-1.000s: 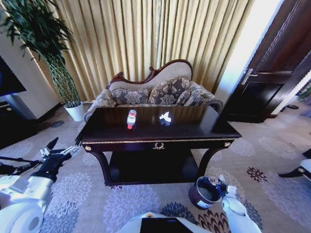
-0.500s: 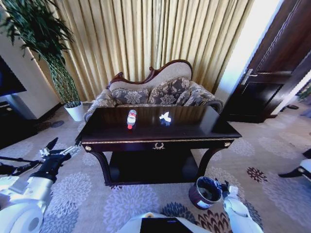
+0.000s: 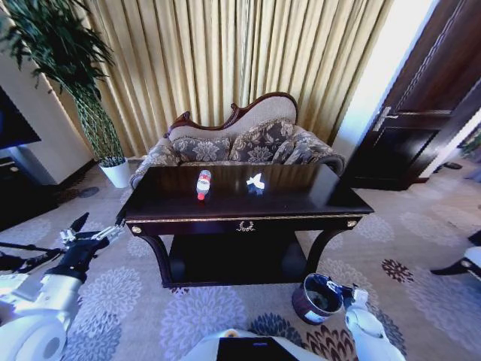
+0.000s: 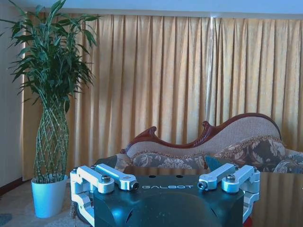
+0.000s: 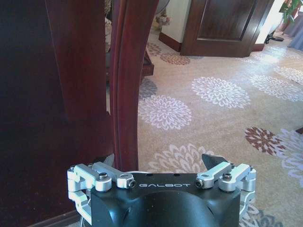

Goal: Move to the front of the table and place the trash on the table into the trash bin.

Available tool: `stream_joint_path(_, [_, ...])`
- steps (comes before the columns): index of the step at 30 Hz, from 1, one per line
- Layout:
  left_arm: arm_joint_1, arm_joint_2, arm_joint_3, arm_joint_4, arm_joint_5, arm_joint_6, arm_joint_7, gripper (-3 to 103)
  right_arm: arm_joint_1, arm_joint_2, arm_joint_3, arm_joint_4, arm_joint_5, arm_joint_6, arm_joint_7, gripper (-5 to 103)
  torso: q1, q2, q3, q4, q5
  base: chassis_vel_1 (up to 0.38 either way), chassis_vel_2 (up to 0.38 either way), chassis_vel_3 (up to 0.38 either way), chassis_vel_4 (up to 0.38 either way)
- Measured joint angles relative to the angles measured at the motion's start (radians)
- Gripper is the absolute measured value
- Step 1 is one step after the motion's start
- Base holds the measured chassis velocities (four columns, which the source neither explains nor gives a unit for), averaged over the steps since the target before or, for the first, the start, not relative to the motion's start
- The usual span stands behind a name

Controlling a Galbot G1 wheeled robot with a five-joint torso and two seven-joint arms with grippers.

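Note:
The dark glossy table [image 3: 301,201] stands straight ahead of me. A clear bottle with a red label [image 3: 202,184] lies on its top, and a white crumpled paper [image 3: 256,181] lies to the right of it. The small dark trash bin [image 3: 304,304] sits on the carpet by the table's front right leg. My right gripper [image 3: 340,288] hangs low beside the bin's rim, open and holding nothing. In the right wrist view that gripper [image 5: 161,161] faces the curved table leg [image 5: 128,80]. My left gripper [image 3: 94,228] is open and held out left of the table, well above its top.
A patterned sofa [image 3: 240,143] stands behind the table in front of gold curtains. A tall plant in a white pot [image 3: 116,171] is at the back left, and a dark door [image 3: 421,113] at the right. Flowered carpet lies open on both sides of the table.
The right gripper has opened beside the bin. The left arm, the bottle and the paper have not moved.

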Motion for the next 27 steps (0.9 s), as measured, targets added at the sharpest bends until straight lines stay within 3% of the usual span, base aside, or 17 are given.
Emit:
stream_joint_path(5, [-0.001,0.002,0.000,0.000,0.000,-0.001,0.000,100,-0.063,-0.010,0.023,0.184,0.102,-0.058,-0.001,100,0.000,0.000,0.000,0.0001,-0.0003,0.000,0.000,0.000,0.000])
stream_joint_path(11, [0.001,-0.001,0.002,0.000,0.000,-0.002,0.003,100,-0.140,-0.010,0.042,0.387,0.159,-0.028,-0.009,100,0.000,0.000,0.000,-0.0003,-0.0001,0.000,0.000,0.000,0.000])
stream_joint_path(15, [0.003,-0.003,0.004,0.000,0.001,-0.003,0.010,100,-0.219,0.026,0.048,0.644,0.239,-0.019,-0.037,100,0.000,0.000,0.000,-0.0001,0.0001,0.000,0.000,0.000,0.000])
stream_joint_path(19, [0.003,-0.002,0.003,0.000,0.002,-0.003,0.010,100,-0.250,0.048,0.045,0.833,0.252,-0.022,-0.066,100,0.000,0.000,0.000,0.0001,-0.0005,0.000,0.000,0.000,0.000])
stream_joint_path(27, [0.003,0.000,0.002,0.000,0.003,-0.003,0.010,100,-0.304,0.051,0.026,1.027,0.196,-0.015,-0.098,100,0.000,0.000,0.000,0.0000,-0.0002,0.000,0.000,0.000,0.000])
